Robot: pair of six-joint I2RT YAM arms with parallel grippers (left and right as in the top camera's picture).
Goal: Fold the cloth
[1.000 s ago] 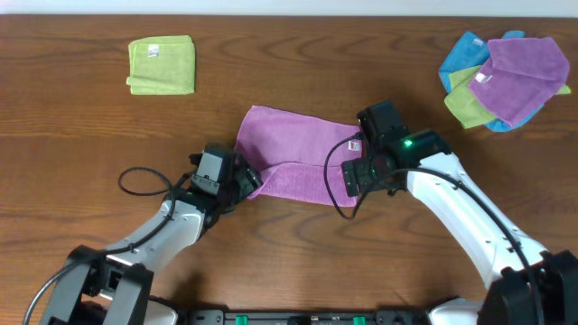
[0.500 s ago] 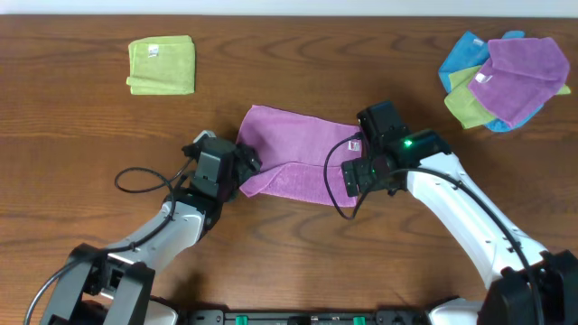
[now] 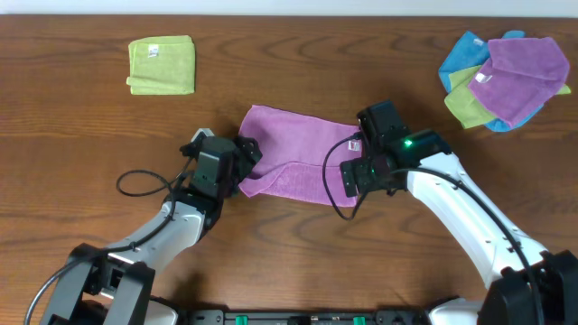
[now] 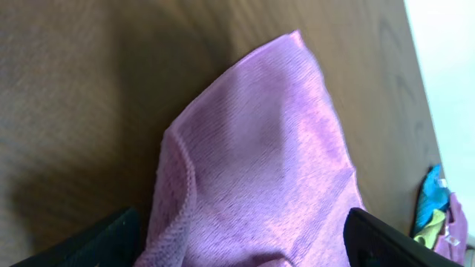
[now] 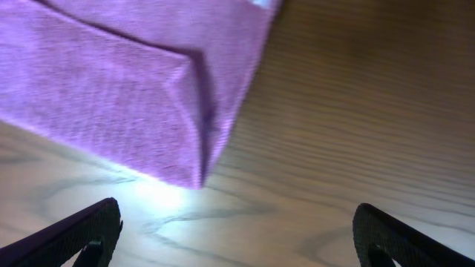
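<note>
The pinkish-purple cloth [image 3: 298,155] lies in the middle of the table, its near part folded over in a band along the front. My left gripper [image 3: 247,157] is at the cloth's left edge. In the left wrist view the cloth [image 4: 260,148] fills the space between the two fingers [image 4: 237,248], which stand wide apart. My right gripper [image 3: 354,177] is at the cloth's right end, open and empty. In the right wrist view its fingers [image 5: 237,233] hover over bare wood, just off the cloth's folded corner [image 5: 148,96].
A lime-green folded cloth [image 3: 162,65] lies at the back left. A pile of cloths [image 3: 506,79], violet on top of blue and green, sits at the back right. A black cable [image 3: 143,183] loops beside my left arm.
My left gripper has moved away from me along the cloth's left edge, and the cloth's near-left corner has shifted a little to the left. The right arm has not moved.
</note>
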